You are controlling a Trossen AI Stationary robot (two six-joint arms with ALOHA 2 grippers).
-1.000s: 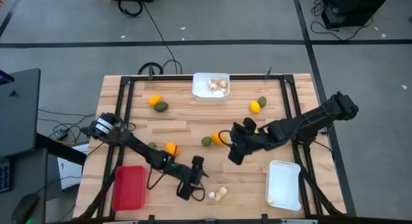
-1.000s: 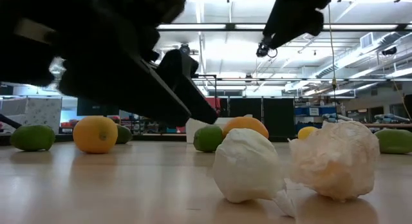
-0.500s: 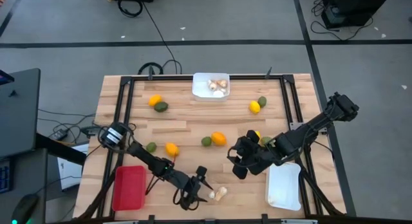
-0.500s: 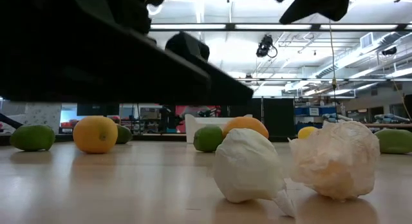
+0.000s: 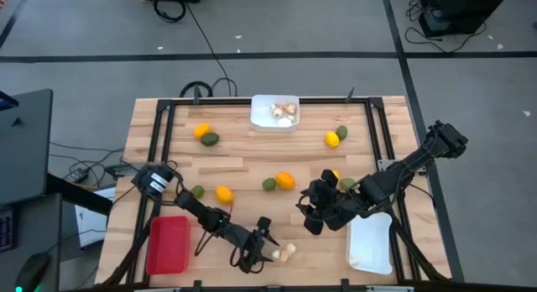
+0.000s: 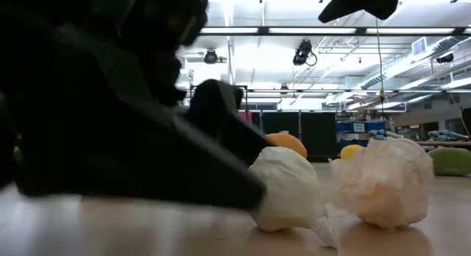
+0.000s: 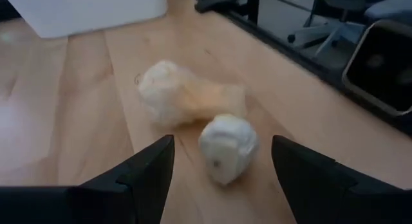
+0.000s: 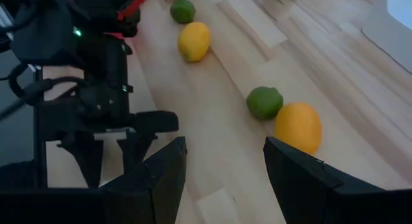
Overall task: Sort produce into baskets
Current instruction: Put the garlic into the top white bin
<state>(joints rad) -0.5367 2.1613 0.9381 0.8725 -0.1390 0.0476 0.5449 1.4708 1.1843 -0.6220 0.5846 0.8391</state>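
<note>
Two pale garlic bulbs lie on the table near its near edge. In the left wrist view the smaller one lies in front of the larger one. My left gripper is open and low at the table. Its fingers stand on either side of the smaller piece without touching it. My right gripper is open and empty above the table, beside the near white basket. A red basket sits at the near left. The far white basket holds garlic bulbs.
An orange fruit and a lime lie mid-table. A yellow fruit and a green one lie to the left. Further pairs lie at the far left and far right. Two fruits lie beside my right arm.
My left gripper has gone down and toward the table's near edge, up to the two garlic bulbs, and now straddles the smaller one. My right gripper has moved from mid-table toward the near right, beside the near white basket.
</note>
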